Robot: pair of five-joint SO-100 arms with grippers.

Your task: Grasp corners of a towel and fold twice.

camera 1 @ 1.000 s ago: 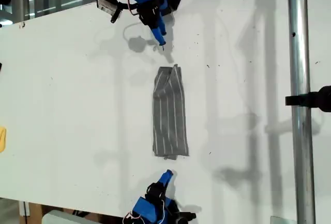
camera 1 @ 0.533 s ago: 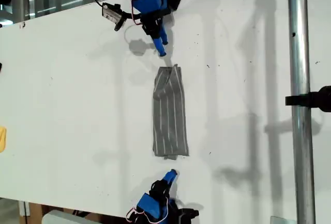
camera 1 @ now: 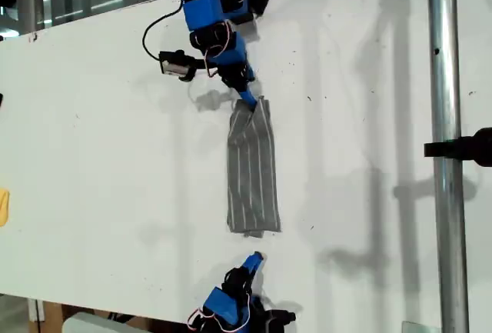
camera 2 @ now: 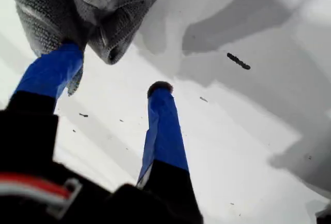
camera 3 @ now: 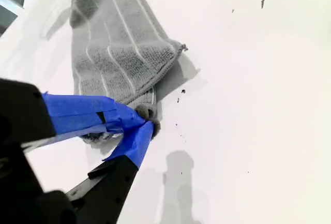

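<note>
The towel lies folded into a narrow grey strip with thin white stripes in the middle of the white table. My first gripper reaches down from the exterior view's top. It is open, and one blue-taped finger rests against the towel's bunched end, where a corner sticks out. My second gripper comes in from the exterior view's bottom. It is shut and empty, a short gap from the towel's other end, near a corner.
A vertical metal pole with a black clamp crosses the exterior view's right side. A yellow object shows at that view's left edge. Small dark specks dot the table.
My first gripper has swung down from the exterior view's top edge to the towel's upper end and now touches it. My second gripper shifted only slightly. The towel has not moved.
</note>
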